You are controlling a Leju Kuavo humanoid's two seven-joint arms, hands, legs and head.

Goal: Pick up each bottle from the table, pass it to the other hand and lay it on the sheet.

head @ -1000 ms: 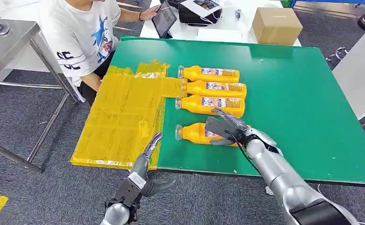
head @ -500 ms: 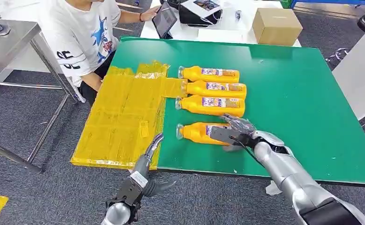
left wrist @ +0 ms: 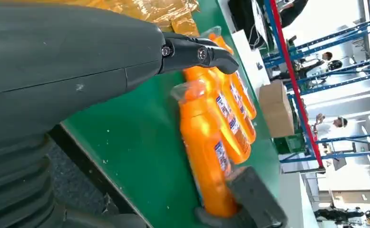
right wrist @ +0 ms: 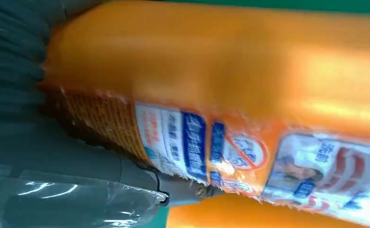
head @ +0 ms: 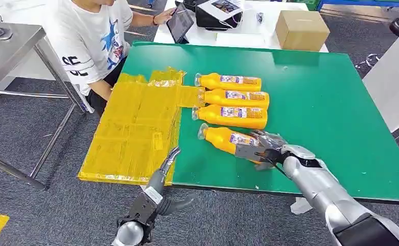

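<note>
Gripping the nearest bottle (head: 228, 139) at its base end near the surface's (head: 331, 102) front edge, my right robot hand (head: 261, 149) risks the neck sagging and slipping; left robot hand (head: 161, 177) spread, empty.

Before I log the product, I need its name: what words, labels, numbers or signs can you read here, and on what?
Held bottle in the right hand: blue label text, blurred; a red crossed-circle sign, contents unreadable.
Three other bottles: labels too small to read.
Person's T-shirt: sleeve letters look like "SE", cut off.
Tablet: nothing legible.
Box: no print seen.
</note>
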